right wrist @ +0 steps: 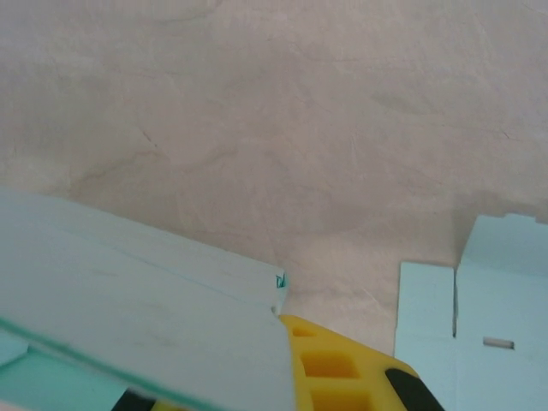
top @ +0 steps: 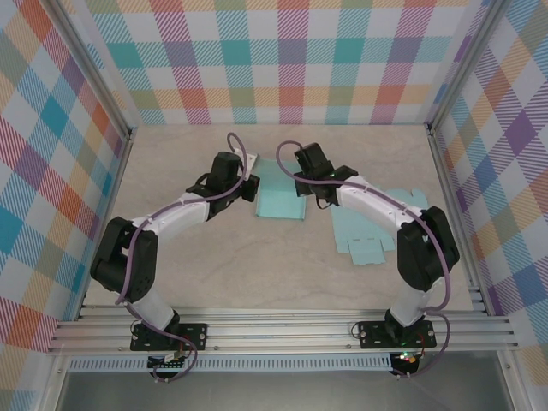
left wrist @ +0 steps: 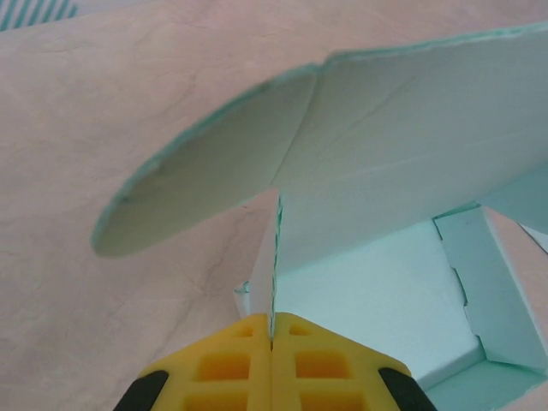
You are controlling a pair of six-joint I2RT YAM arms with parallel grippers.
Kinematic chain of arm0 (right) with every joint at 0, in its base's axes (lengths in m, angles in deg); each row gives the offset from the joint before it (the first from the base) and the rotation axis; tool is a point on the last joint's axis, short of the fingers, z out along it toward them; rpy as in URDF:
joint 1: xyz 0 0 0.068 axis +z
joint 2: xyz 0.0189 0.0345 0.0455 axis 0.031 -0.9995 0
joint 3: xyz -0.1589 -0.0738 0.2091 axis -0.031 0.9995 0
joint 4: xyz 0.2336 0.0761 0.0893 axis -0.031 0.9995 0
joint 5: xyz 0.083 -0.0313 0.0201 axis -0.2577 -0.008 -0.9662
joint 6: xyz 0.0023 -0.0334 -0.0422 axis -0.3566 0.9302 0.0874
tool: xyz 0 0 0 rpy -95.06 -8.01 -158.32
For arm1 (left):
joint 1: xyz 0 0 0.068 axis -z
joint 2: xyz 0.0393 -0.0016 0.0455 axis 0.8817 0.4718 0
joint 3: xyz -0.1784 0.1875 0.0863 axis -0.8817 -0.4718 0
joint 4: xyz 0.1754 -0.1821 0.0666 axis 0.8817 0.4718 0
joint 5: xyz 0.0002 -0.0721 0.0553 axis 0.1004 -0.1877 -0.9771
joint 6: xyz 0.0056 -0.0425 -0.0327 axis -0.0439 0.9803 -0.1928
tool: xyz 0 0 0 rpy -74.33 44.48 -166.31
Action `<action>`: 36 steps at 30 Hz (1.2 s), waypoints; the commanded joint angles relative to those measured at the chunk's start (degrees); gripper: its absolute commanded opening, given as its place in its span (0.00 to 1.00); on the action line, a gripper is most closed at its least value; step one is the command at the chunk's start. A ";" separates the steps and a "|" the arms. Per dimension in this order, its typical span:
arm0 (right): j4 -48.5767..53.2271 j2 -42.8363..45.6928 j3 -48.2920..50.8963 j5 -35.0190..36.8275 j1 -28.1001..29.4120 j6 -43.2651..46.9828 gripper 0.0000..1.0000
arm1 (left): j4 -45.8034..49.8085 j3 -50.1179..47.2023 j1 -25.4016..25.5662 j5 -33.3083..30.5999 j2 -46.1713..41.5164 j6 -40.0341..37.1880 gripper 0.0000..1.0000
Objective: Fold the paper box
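Yellow fingers of your left gripper [left wrist: 272,332] are pinched tight on a thin flap of the light teal paper box [top: 281,199]. Your right gripper [top: 303,190] is closed too, with a box panel lying over it. You see the box mid-way across the beige table [top: 257,274], and flat teal paper sheets [top: 370,229] lie near its right.

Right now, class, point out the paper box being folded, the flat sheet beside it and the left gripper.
paper box [top: 281,201], top external view, its flat panel.
flat sheet [top: 366,250], top external view, its near tab.
left gripper [left wrist: 271,342], left wrist view, where its yellow fingertips pinch a flap.
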 commanded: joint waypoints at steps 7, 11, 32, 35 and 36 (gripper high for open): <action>-8.10 -7.45 -7.93 -5.63 0.22 -2.20 0.04 | -6.66 -0.63 5.66 -17.18 -0.31 14.22 0.00; -13.22 -9.11 -8.47 -7.60 0.18 -2.70 0.04 | -6.53 1.24 6.07 -19.95 1.85 17.54 0.00; -19.22 -9.97 -1.59 -10.72 1.15 -6.13 0.09 | -8.67 -2.22 7.49 -24.89 7.04 26.43 0.00; -19.50 -9.97 -0.82 -10.85 1.53 -6.49 0.09 | -9.31 -3.53 7.78 -25.39 7.12 27.14 0.00; -19.52 -10.02 -0.61 -10.87 1.67 -6.68 0.09 | -9.42 -3.80 7.82 -25.52 7.10 27.16 0.00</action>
